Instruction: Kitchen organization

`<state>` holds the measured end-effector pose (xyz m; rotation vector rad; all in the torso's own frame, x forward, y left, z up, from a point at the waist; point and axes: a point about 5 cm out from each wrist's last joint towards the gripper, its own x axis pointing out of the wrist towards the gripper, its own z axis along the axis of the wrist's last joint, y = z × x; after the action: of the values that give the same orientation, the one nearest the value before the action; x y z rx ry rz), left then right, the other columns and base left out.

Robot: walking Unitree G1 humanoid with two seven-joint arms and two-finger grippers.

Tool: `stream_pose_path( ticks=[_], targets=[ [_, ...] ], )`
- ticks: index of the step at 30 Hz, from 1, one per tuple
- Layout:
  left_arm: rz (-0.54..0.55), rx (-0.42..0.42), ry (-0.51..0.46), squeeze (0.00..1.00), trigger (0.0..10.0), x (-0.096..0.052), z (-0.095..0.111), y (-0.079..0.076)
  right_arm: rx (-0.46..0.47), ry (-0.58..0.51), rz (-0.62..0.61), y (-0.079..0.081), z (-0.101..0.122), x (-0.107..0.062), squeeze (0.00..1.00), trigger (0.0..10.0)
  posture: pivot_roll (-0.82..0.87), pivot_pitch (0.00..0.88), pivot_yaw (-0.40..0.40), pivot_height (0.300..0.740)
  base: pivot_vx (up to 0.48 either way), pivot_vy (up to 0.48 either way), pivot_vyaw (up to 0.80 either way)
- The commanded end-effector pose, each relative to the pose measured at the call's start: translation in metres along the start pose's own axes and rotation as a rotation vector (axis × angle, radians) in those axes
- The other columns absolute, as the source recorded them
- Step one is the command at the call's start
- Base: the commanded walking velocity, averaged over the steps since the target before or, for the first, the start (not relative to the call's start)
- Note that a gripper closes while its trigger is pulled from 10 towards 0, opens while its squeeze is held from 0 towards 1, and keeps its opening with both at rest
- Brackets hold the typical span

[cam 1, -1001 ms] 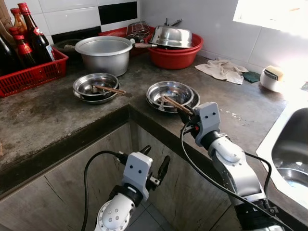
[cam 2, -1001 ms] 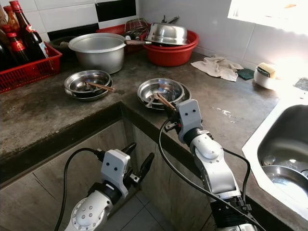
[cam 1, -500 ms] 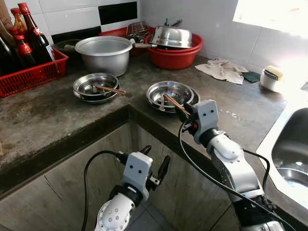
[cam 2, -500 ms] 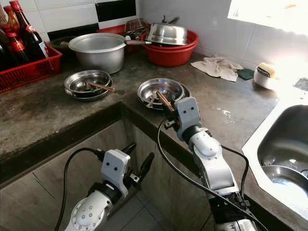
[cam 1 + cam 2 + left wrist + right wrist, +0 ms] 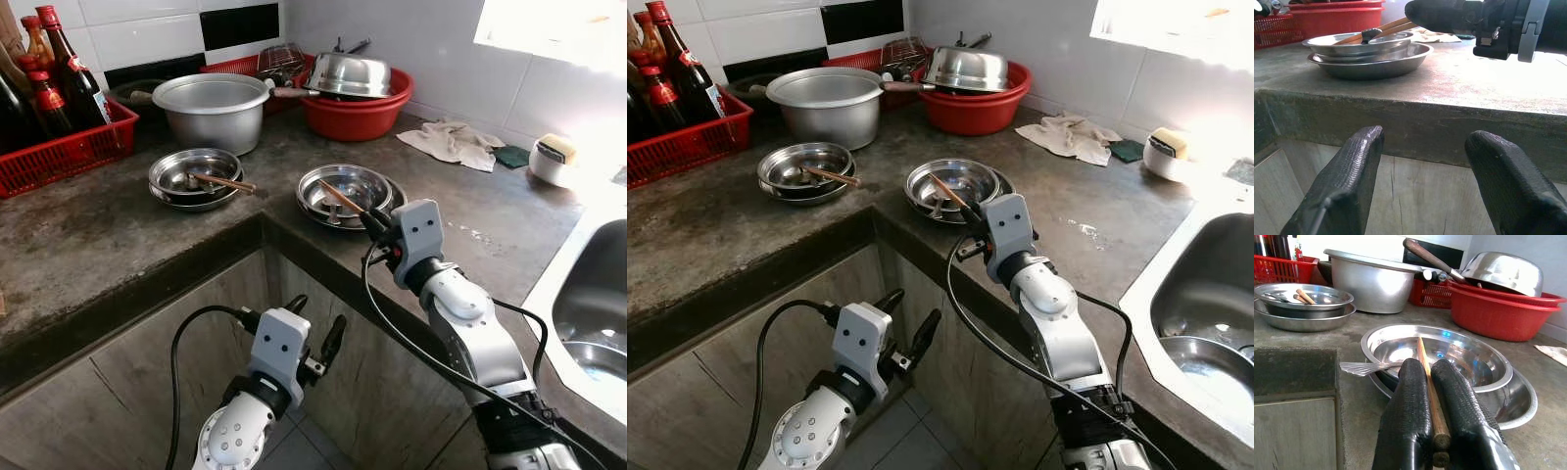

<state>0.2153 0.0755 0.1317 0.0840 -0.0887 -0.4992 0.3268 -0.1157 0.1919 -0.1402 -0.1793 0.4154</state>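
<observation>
From the head cameras, the right gripper (image 5: 373, 223) is clamped on a pair of wooden chopsticks (image 5: 338, 197) whose long axis slants up and away over the stacked steel dishes (image 5: 345, 188) at the counter (image 5: 88, 235) corner. The left gripper (image 5: 315, 328) hangs below the edge, fingers apart.

Its wrist camera looks across at that edge.

The right wrist camera has the chopsticks pinched between both pads (image 5: 1409, 406), tips over the upper dish beside a fork (image 5: 1369, 367). A second dish (image 5: 1303, 298) with chopsticks sits well apart.
</observation>
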Motion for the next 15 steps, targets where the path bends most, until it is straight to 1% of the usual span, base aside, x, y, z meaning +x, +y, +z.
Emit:
stream_pose_path(
  ticks=[1,4,5,7,8,10,11,13,14,15],
  targets=[
    [0.0,0.008,-0.009,0.0,10.0,0.001,0.002,0.0,-0.001,-0.021,-0.014,-0.004,0.004,0.002,0.0,0.0,0.12,0.031,-0.066,0.74,0.0,0.0,0.0],
    [0.006,0.012,-0.012,0.0,10.0,0.001,0.003,0.001,0.053,-0.105,-0.054,-0.007,0.019,0.0,0.0,0.0,0.13,0.031,-0.067,0.74,0.0,0.0,0.0],
    [0.006,0.012,-0.012,0.0,10.0,0.001,0.003,0.001,0.053,-0.105,-0.054,-0.007,0.019,0.0,0.0,0.0,0.13,0.031,-0.067,0.74,0.0,0.0,0.0],
    [0.017,0.007,-0.014,0.0,10.0,0.001,0.003,0.002,0.066,-0.17,-0.143,-0.012,0.033,-0.008,0.0,0.0,0.12,0.029,-0.068,0.74,0.0,0.0,0.0],
    [0.017,0.007,-0.014,0.0,10.0,0.001,0.003,0.002,0.066,-0.17,-0.143,-0.012,0.033,-0.008,0.0,0.0,0.12,0.029,-0.068,0.74,0.0,0.0,0.0],
    [0.021,0.002,-0.012,0.0,10.0,0.002,0.002,0.003,0.072,-0.192,-0.189,-0.012,0.037,-0.016,0.0,0.0,0.12,0.029,-0.065,0.74,0.0,0.0,0.0],
    [0.021,0.002,-0.012,0.0,10.0,0.002,0.002,0.003,0.072,-0.192,-0.189,-0.012,0.037,-0.016,0.0,0.0,0.12,0.029,-0.065,0.74,0.0,0.0,0.0],
    [0.022,-0.004,-0.009,0.0,10.0,0.002,0.002,0.003,0.067,-0.206,-0.241,-0.008,0.04,-0.028,0.0,0.0,0.12,0.029,-0.063,0.74,0.0,0.0,0.0],
    [0.022,-0.004,-0.009,0.0,10.0,0.002,0.002,0.003,0.067,-0.206,-0.241,-0.008,0.04,-0.028,0.0,0.0,0.12,0.029,-0.063,0.74,0.0,0.0,0.0],
    [0.023,-0.004,-0.006,0.0,10.0,0.002,0.002,0.003,0.058,-0.208,-0.271,-0.007,0.04,-0.035,0.0,0.0,0.11,0.027,-0.058,0.74,0.0,0.0,0.0]
  ],
)
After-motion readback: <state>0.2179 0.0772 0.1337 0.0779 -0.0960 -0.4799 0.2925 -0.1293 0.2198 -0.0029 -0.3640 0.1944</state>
